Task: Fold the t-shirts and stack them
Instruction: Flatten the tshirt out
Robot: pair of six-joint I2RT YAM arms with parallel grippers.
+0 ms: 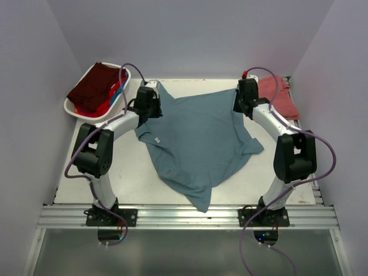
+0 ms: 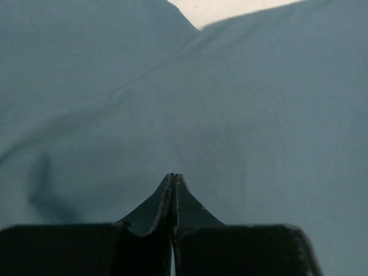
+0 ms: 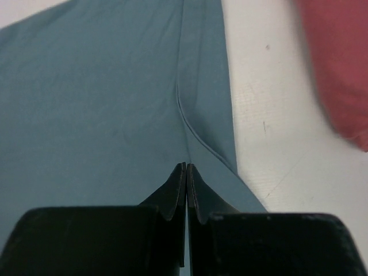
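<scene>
The slate teal-blue t-shirt [image 1: 198,138] lies spread over the middle of the white table [image 1: 121,172]. It is a soft matte knit, loosely rumpled, with one pointed corner hanging toward the near edge and a short sleeve jutting out to the right. A small white tag [image 1: 155,140] sits near its left side, too small to read. The left gripper [image 2: 174,178] has its black wedge-shaped fingers pressed flat together, and the teal cloth fills the view right up to their tips. The right gripper [image 3: 186,168] is likewise pinched tight, with a stitched hem line running straight into its tips. Just beyond it, in the far right corner, lies the salmon-red t-shirt [image 1: 279,95], folded. At the far left, a white oval lattice basket [image 1: 70,106] holds a dark maroon shirt [image 1: 92,86] on top of bright blue [image 1: 115,95] and red [image 1: 100,109] cloth.
</scene>
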